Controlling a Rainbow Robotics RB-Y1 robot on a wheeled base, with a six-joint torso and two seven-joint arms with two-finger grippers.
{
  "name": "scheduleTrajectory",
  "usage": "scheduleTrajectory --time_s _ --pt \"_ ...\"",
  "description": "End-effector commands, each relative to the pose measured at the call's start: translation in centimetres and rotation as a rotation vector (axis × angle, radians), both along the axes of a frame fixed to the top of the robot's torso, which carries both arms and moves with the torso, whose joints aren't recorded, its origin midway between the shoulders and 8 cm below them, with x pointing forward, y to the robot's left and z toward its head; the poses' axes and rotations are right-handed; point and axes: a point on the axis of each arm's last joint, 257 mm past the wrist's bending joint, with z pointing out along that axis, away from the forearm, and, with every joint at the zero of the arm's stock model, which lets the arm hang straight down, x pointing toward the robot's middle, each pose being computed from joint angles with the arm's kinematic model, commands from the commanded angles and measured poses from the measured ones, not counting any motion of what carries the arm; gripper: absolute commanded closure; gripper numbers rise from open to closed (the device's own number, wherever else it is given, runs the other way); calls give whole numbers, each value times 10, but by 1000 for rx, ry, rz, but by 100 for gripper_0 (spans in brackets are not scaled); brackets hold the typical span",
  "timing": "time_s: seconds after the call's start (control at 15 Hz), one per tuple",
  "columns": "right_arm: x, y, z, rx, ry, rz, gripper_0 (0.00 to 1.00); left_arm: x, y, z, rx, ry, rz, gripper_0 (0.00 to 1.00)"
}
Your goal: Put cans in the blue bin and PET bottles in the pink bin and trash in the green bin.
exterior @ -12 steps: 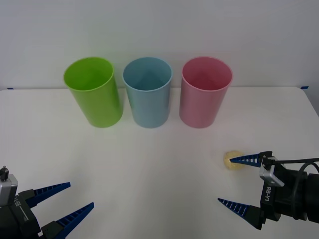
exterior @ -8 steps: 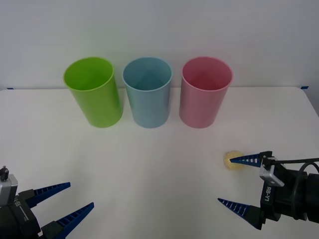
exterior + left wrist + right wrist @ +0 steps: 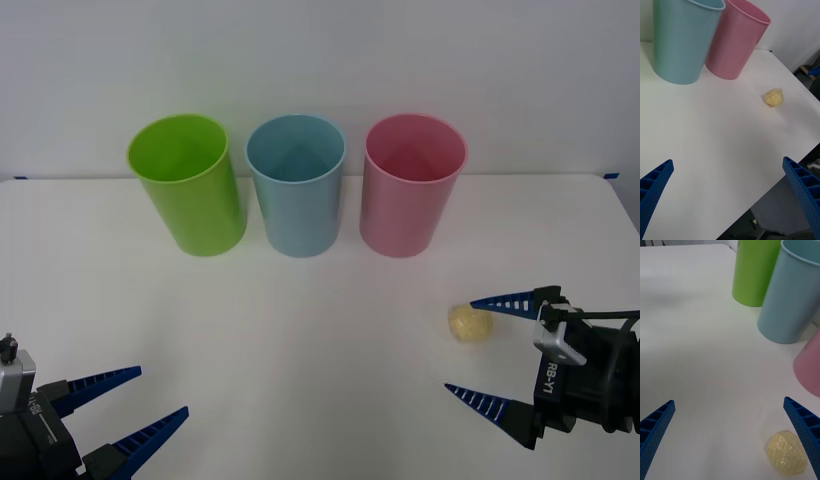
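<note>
Front view: my right gripper sits at the lower right of the frame, jaws spread wide with nothing in them. The trash lies on the white table right of centre, just beside the upper finger and inside the open span. My left gripper waits at the lower left, also spread wide and empty. The green bin, the blue bin and the pink bin stand in a row across the upper middle, well apart from the wad.

Right wrist view: the trash sits at the lower right, close to one blue finger. It is a small pale yellow wad, lumpy and wrinkled. I judge it very light, soft and crushable, unlikely to slip; I would close across its widest middle, gently, low to the table.

Left wrist view: the trash lies right of centre, to the right of the pink bin and blue bin at the upper left, well away from my own fingers.
</note>
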Motion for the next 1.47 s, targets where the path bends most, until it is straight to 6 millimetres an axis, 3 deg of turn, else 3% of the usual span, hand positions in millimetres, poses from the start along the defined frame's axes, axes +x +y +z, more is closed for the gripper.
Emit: scheduleTrajectory --time_s 0.07,0.27,0.6,1.0,1.47 --pt "-3 -6 19 -20 9 -27 0 0 0 0 0 0 0 0" --pt "-11 -11 41 -47 49 -75 0 0 0 0 0 0 0 0" --pt "-6 -31 55 -106 103 -220 0 0 0 0 0 0 0 0" --pt "12 -72 48 -199 191 -417 0 0 0 0 0 0 0 0" --pt "49 -80 23 -256 253 -519 0 0 0 0 0 0 0 0"
